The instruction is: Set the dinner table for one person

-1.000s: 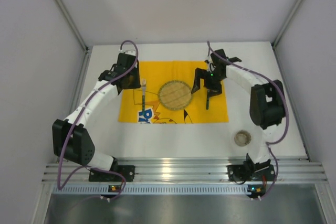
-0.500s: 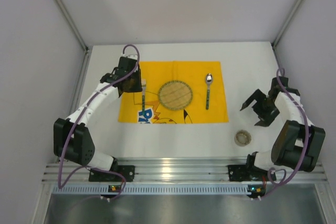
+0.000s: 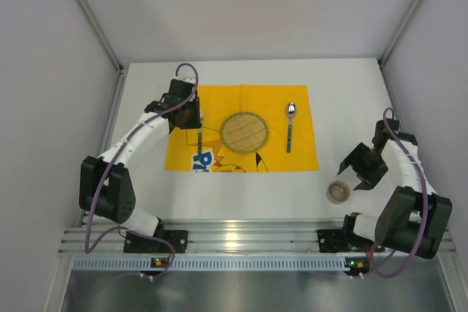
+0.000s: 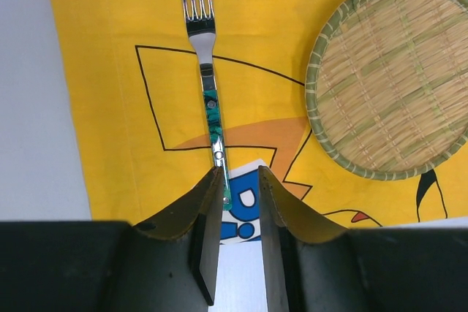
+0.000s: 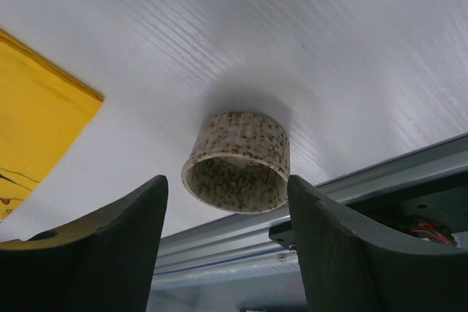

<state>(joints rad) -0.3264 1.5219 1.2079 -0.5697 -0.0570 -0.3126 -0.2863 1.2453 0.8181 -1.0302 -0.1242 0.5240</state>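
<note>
Right tool [image 3: 356,173] is recorded as moved nearer the speckled cup [image 3: 337,192] since the earlier frame.

Top view: yellow mat [image 3: 219,100] is laid on the white surface [image 3: 351,93], carrying fork [image 3: 199,139], woven plate [image 3: 245,131] and spoon [image 3: 290,126]; left tool [image 3: 191,111] is poised over the fork.

Left wrist: left tool is narrowly parted, with the fork's handle end lying well below its fingers, unclamped.

Right wrist: right tool is spread wide, nothing held; the cup is seen upright on the surface.

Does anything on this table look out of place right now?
Only the speckled cup: it sits on bare table near the front rail, off the yellow mat where fork, woven plate and spoon lie.
</note>
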